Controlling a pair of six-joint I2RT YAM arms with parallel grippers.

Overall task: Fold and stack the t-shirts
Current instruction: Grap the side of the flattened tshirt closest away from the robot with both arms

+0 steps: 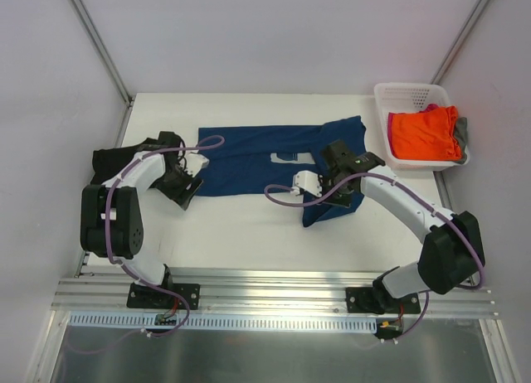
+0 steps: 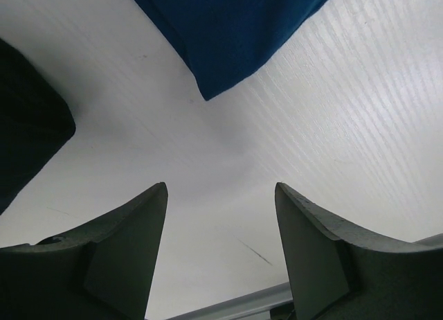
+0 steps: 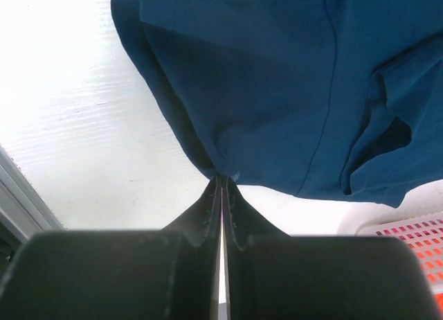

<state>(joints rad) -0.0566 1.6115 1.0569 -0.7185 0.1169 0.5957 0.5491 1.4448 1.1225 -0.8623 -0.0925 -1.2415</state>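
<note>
Right wrist view shows the right gripper clamped on an edge of the navy t-shirt, spread across the middle of the table. The left gripper hangs open and empty near its corner. Soft, light cloth likely sags; corners and hems suit pinching.

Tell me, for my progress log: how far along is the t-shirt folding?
Possibly done: the black t-shirt at the left, fold unclear. In hand: the navy t-shirt mostly spread on the table, right gripper shut on its edge, left gripper open over bare table. Left: orange t-shirt, pink t-shirt and grey t-shirt in the basket.
</note>
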